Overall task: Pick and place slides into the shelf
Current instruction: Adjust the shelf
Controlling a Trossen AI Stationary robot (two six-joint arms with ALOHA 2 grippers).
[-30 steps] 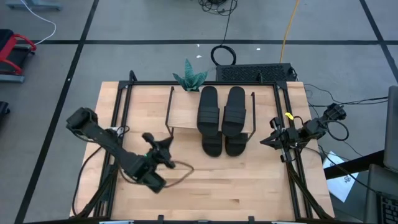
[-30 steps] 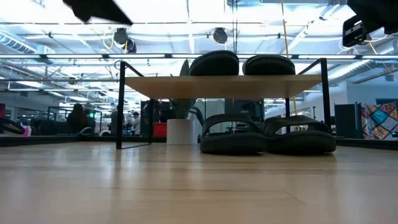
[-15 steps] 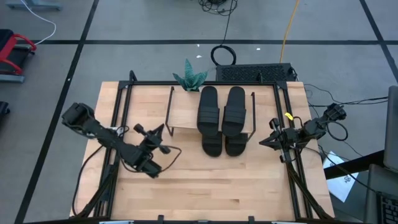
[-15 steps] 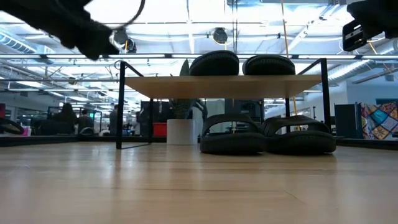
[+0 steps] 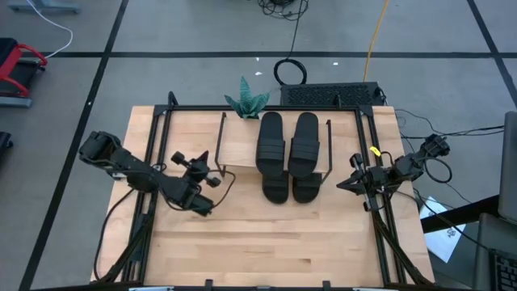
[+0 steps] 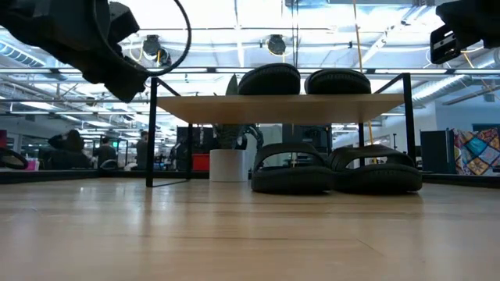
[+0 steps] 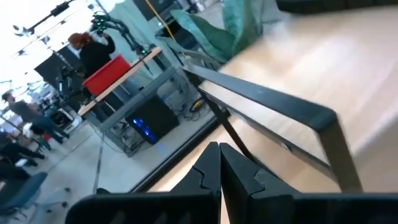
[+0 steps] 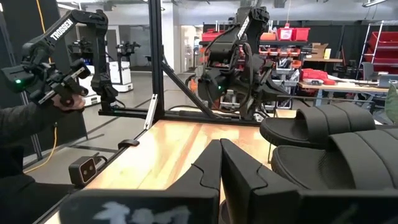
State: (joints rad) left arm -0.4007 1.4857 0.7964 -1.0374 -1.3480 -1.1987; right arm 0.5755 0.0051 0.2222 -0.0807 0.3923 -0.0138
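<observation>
The shelf (image 5: 242, 147) stands at the table's far middle, a light wood board on thin black legs (image 6: 151, 133). Two black slides lie on its top board (image 5: 271, 139) (image 5: 306, 139), and their rounded ends show above the board in the low view (image 6: 269, 79) (image 6: 337, 80). Two more slides rest on the tabletop under the board (image 6: 291, 168) (image 6: 375, 168), their near ends sticking out (image 5: 276, 188) (image 5: 305, 188). My left gripper (image 5: 206, 171) hovers shut just left of the shelf, its fingers (image 7: 219, 163) facing a shelf leg. My right gripper (image 5: 342, 184) waits shut at the table's right edge (image 8: 219, 154).
A black metal frame (image 5: 153, 137) runs along the table's edges. A green folded plant (image 5: 246, 100) stands on the table behind the shelf, and a black box (image 5: 331, 94) sits beyond the far edge. Bare wood (image 5: 275, 242) stretches across the near half. People show in the room behind (image 6: 70, 148).
My left arm has drawn back from the table's middle toward the left and far side, and its gripper has turned to face the shelf's left leg; in the low view it has come lower at the upper left. Slides and shelf stay put.
</observation>
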